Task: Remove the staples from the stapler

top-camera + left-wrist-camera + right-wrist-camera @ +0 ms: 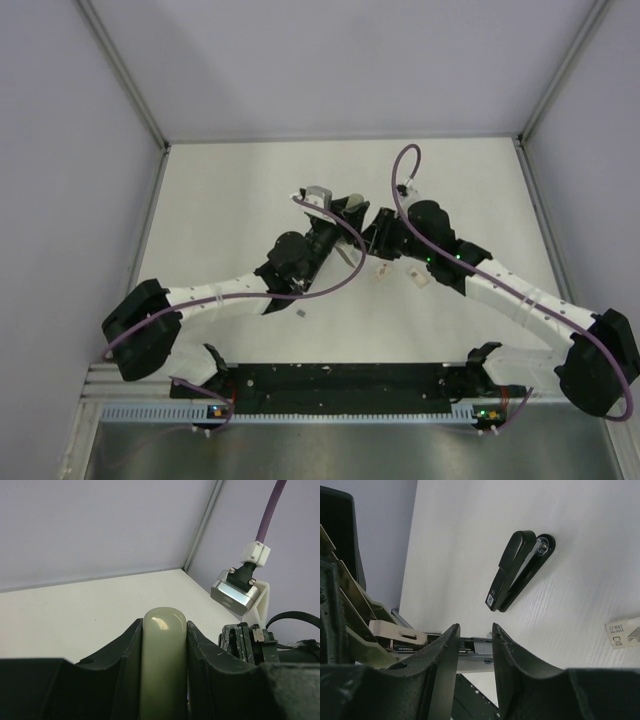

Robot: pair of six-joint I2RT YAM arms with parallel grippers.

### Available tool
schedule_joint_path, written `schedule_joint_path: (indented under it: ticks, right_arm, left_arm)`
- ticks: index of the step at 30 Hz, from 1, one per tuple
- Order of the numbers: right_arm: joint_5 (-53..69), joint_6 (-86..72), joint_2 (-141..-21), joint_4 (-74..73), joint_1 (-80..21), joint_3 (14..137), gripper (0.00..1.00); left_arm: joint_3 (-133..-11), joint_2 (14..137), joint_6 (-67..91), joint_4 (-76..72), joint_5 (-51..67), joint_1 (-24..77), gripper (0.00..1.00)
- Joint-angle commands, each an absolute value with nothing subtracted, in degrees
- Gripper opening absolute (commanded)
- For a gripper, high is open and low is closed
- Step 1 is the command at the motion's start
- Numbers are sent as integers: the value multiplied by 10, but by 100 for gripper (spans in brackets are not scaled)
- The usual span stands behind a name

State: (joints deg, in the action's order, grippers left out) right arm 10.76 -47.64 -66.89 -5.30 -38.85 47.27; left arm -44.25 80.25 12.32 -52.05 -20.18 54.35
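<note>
The black stapler [519, 571] lies flat on the white table in the right wrist view, closed, beyond my right gripper's fingertips and apart from them. I cannot pick it out in the top view. My left gripper [164, 625] is shut on a pale olive-grey bar [162, 665] that stands upright between its jaws. My right gripper [476, 627] is open, its fingers either side of a grey metal rail [475, 656] that juts from an olive-grey body [390, 631]. In the top view both grippers, left [345, 212] and right [378, 232], meet at the table's middle.
Two small beige squarish pieces [381, 272] [420, 277] lie just in front of the right arm; one shows in the right wrist view [622, 632]. A tiny grey piece [302, 316] lies near the left arm. Grey walls enclose the table [230, 190].
</note>
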Motion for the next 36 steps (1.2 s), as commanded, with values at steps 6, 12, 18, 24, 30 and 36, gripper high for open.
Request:
schedule_joint_path:
  ticks: [6, 12, 18, 24, 30, 36]
  right_arm:
    - [190, -479, -676, -57, -432, 486, 34]
    - [184, -460, -697, -62, -432, 500, 34]
    - [203, -468, -712, -32, -433, 493, 34]
    - [220, -482, -726, 16, -440, 485, 34]
    - [223, -499, -724, 62, -440, 464, 34]
    - [214, -514, -735, 113, -441, 456, 35]
  left_arm:
    - [-476, 808, 109, -597, -229, 541, 0]
    - [-513, 818, 109, -514, -221, 540, 0]
    - [-574, 843, 103, -397, -220, 539, 0]
    - [-607, 870, 107, -326, -226, 535, 0]
    - [-663, 913, 146, -242, -192, 512, 0]
    - [-679, 939, 151, -208, -194, 510, 0]
